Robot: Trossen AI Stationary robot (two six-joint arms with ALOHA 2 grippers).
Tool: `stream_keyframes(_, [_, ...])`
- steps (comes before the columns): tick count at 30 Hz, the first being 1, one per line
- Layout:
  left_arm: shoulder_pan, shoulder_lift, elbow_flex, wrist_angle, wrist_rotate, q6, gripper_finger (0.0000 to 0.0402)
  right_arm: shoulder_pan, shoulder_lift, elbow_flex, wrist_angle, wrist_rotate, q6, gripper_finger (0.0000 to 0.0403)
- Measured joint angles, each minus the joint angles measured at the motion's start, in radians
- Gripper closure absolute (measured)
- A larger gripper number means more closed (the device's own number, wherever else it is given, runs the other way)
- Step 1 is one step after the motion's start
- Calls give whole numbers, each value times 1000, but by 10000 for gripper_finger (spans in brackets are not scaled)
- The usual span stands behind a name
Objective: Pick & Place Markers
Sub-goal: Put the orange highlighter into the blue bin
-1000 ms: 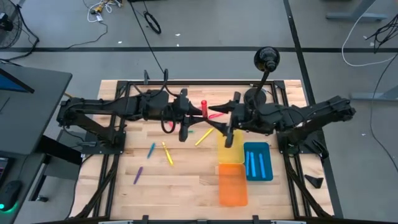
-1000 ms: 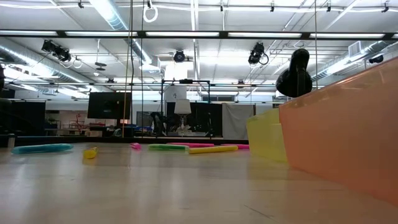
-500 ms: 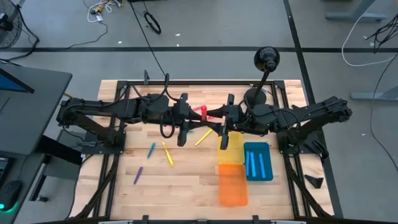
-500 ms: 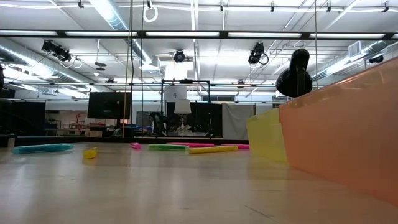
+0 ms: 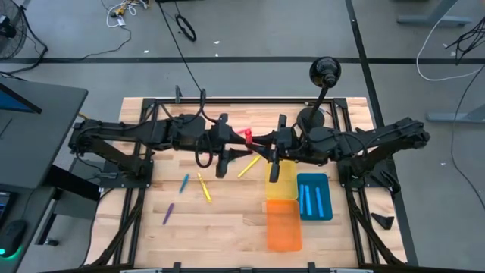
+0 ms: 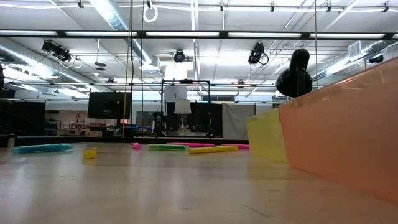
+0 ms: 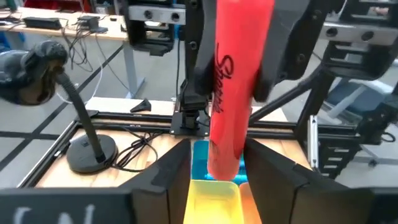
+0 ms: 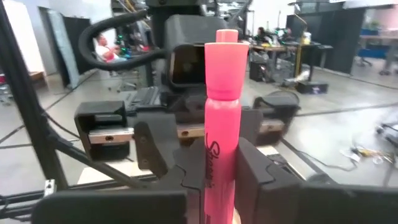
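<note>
Above the middle of the counter (image 5: pixel 189 220), the two tools meet over one pink marker (image 5: pixel 247 135). The right tool (image 8: pixel 214 171) is clamped on it (barrel upright between its fingers), while the left tool (image 7: pixel 214 165) stands parted around it. Other markers (image 5: pixel 203 186) lie loose nearer, left of the yellow tray (image 5: pixel 282 186).
</note>
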Motion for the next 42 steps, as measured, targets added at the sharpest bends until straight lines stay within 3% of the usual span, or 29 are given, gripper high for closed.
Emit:
stream_keyframes(10, [8,-58,1,-162,-68,4,192,13,-38,-1,-197,49,227,361])
stream_keyframes(16, [13,-64,0,-239,-67,0,185,45,-55,-2,-359,107,469,361])
stream_keyframes(23, [26,-64,0,-324,-67,-5,184,89,-63,0,-503,104,780,361])
stream_keyframes(31, [29,-64,0,-317,-67,-1,184,127,-63,0,-698,-37,1129,361])
stream_keyframes(42, [29,-64,0,-313,-67,0,184,204,-63,0,-1104,-186,1568,361])
